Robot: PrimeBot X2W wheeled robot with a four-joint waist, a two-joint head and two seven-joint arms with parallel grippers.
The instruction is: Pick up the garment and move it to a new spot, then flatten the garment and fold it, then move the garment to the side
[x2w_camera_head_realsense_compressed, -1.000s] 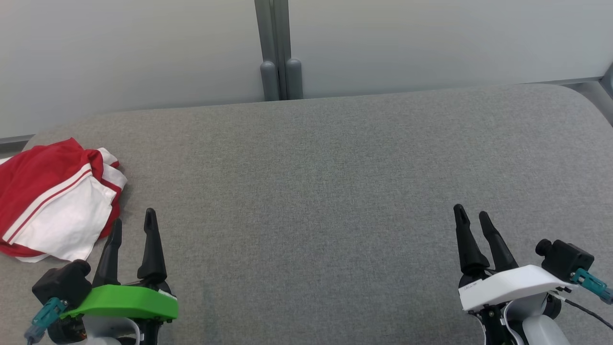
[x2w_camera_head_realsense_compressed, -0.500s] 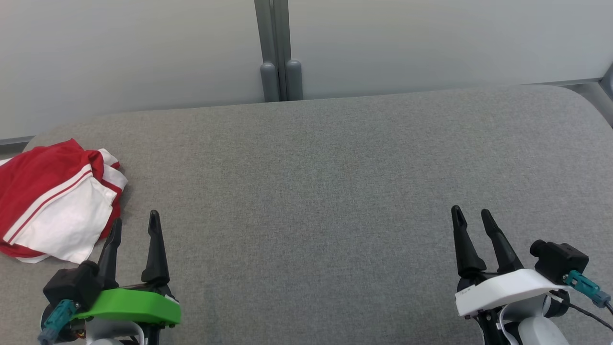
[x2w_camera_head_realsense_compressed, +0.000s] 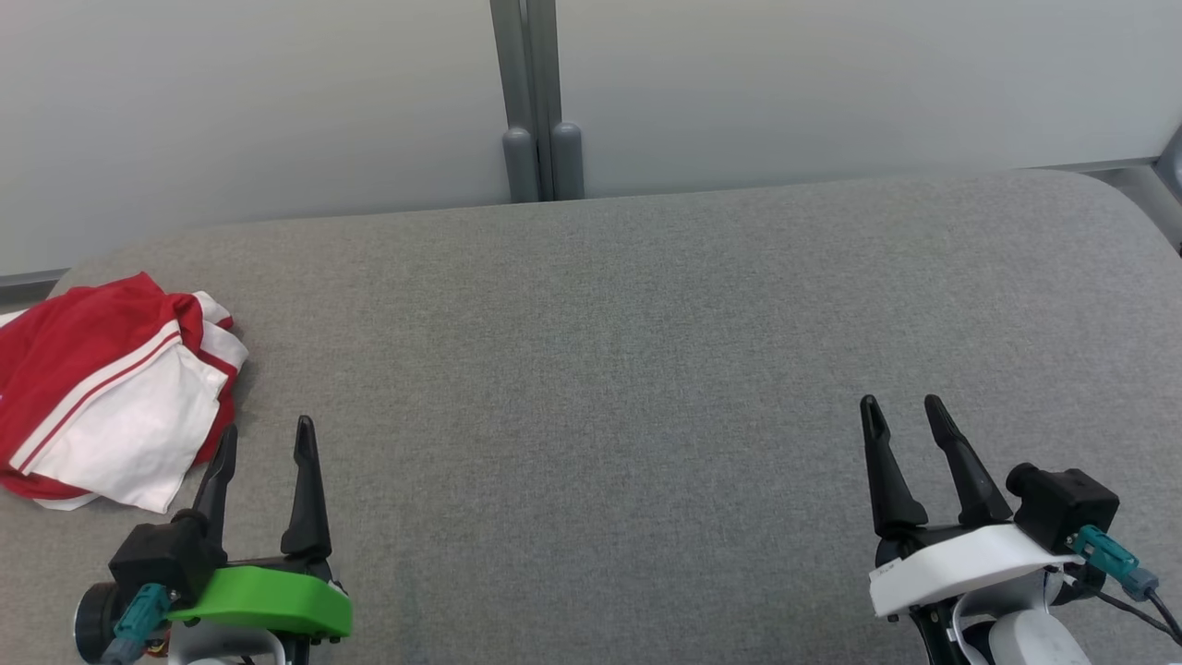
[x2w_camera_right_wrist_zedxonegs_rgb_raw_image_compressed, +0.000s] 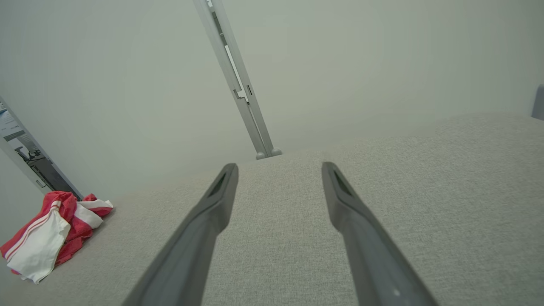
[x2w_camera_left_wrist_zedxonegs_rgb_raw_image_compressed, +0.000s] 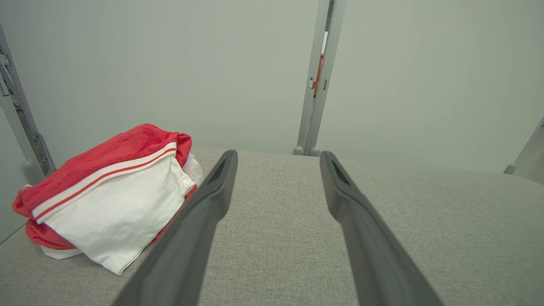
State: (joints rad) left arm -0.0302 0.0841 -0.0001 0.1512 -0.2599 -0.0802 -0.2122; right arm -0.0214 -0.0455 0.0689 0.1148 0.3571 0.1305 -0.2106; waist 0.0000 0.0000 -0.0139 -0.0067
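Gaping empty, left end effector (x2w_camera_head_realsense_compressed: 265,427) sits beside the garment (x2w_camera_head_realsense_compressed: 111,388); right end effector (x2w_camera_head_realsense_compressed: 899,402), likewise spread, well apart; head view shows both.

Both empty, fingers spread: left tool (x2w_camera_head_realsense_compressed: 266,427) lower left, right tool (x2w_camera_head_realsense_compressed: 900,403) lower right.

Garment (x2w_camera_head_realsense_compressed: 120,406) partly off-frame (head view's left)

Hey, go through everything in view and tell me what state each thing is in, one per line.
garment: bunched in a loose heap at the left end of the grey surface, unheld, not flattened.
left hand: open, empty, close beside the garment.
right hand: open, empty, over bare surface at the right.
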